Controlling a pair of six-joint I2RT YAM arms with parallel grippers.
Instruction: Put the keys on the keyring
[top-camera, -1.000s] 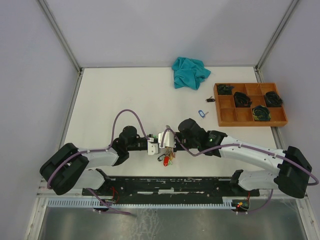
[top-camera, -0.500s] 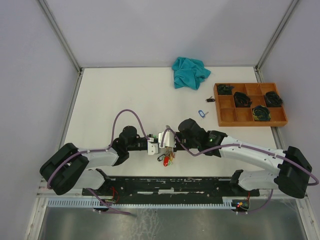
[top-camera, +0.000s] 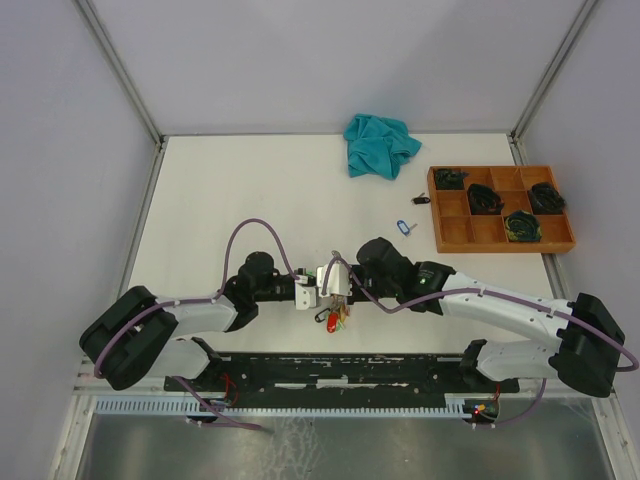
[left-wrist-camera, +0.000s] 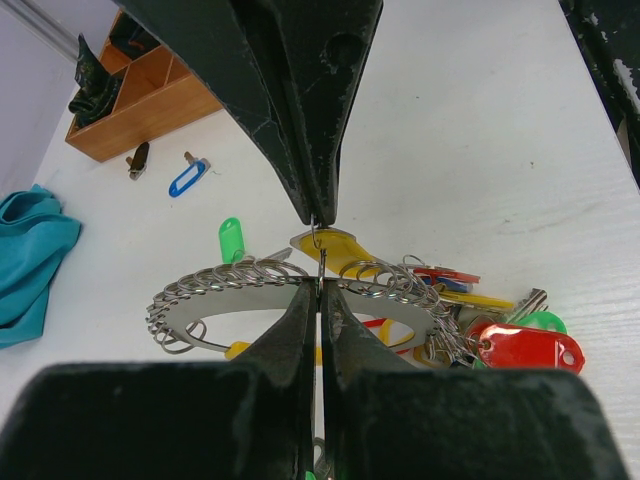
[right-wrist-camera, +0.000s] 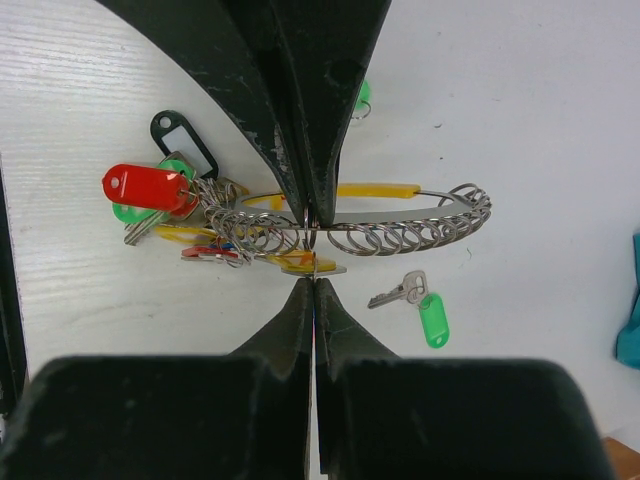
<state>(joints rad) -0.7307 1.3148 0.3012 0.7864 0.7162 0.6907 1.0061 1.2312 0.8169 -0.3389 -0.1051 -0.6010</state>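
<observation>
The left gripper (left-wrist-camera: 318, 262) and right gripper (right-wrist-camera: 311, 250) each pinch the keyring (right-wrist-camera: 420, 235) tight; overhead it is hidden, keys (top-camera: 335, 318) a blurred clump.

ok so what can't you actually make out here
left wrist: whether the left tool pinches the keyring or a tag loop; the tool covers the spot
right wrist: same for the right tool
top view: keyring mostly hidden under both tools; dark items in the wooden tray too small

White arm links (top-camera: 200, 318) join black joints (top-camera: 262, 272), purple cables (top-camera: 250, 222) alongside, scuffed black end effector fingers (left-wrist-camera: 300, 100).
</observation>
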